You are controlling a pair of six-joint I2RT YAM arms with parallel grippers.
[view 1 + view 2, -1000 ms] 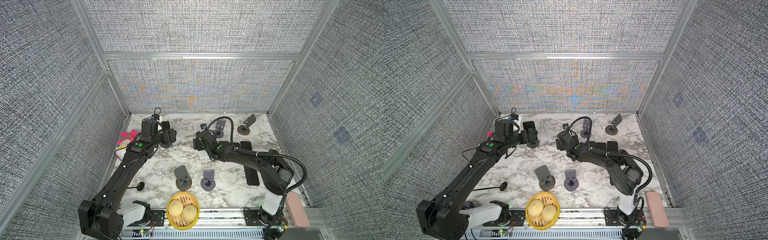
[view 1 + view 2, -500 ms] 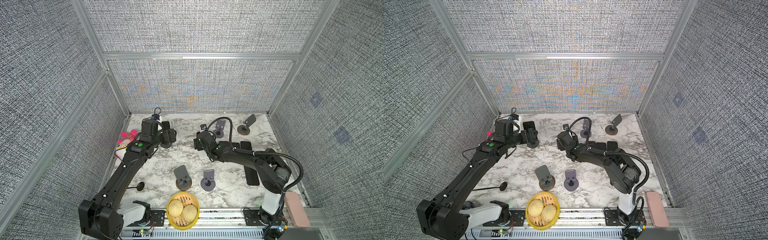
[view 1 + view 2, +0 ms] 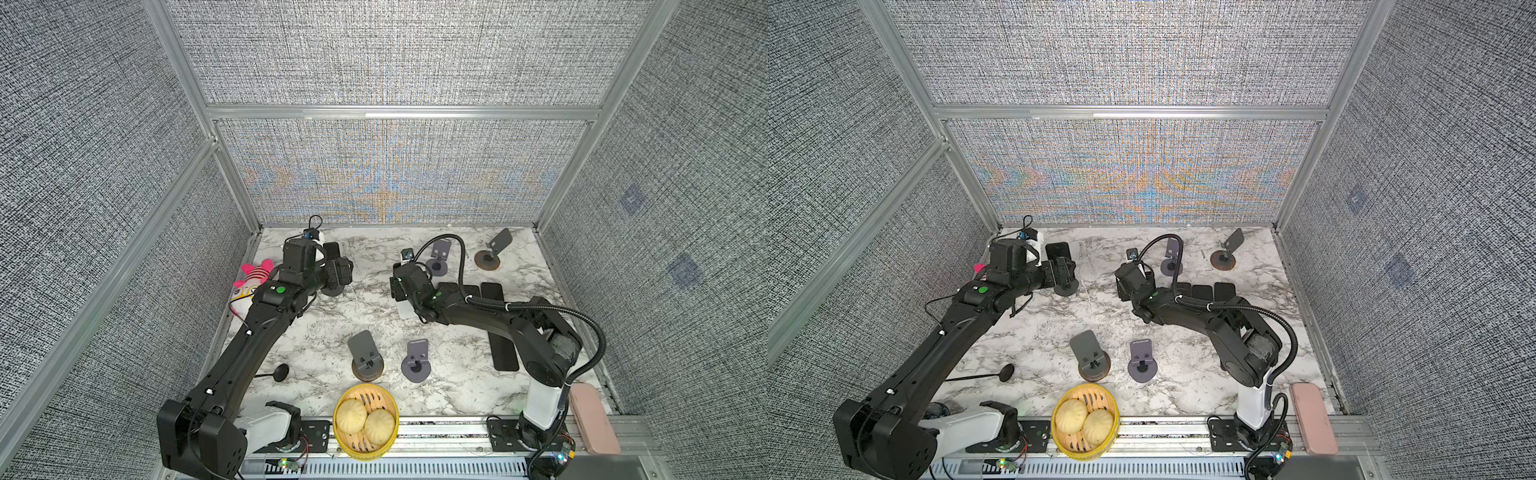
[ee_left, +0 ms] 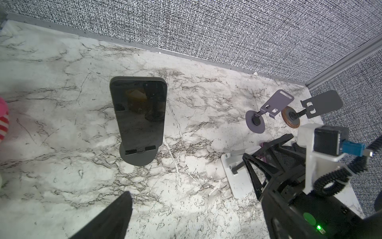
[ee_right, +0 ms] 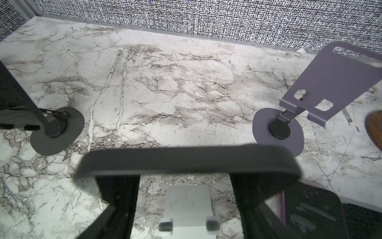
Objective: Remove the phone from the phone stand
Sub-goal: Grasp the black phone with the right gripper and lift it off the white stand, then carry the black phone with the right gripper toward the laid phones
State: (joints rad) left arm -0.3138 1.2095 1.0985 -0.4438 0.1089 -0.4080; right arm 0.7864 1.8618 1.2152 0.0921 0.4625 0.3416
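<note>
A dark phone (image 4: 138, 111) leans on a dark round-based phone stand (image 4: 138, 155) at the back left, also visible in a top view as phone (image 3: 332, 251). My left gripper (image 3: 340, 272) hovers just in front of it, open and empty; both fingers show. My right gripper (image 5: 186, 178) is over a white stand (image 5: 188, 202) mid-table. A second dark phone (image 5: 186, 159) lies edge-on across its fingertips and hides them. The white stand's two hooks show bare between the fingers. I cannot tell whether the fingers press on this phone.
Empty stands: purple (image 3: 438, 257), brown-based (image 3: 492, 253), and two in front (image 3: 365, 357), (image 3: 417, 361). Flat phones (image 3: 471, 291), (image 3: 503, 353) lie on the right. A bun steamer (image 3: 390, 405), black spoon (image 3: 280, 372), plush toy (image 3: 253, 276) and pink case (image 3: 592, 419) line the edges.
The right gripper has edged slightly right over the white stand and its jaws have narrowed. The left arm has not moved.
</note>
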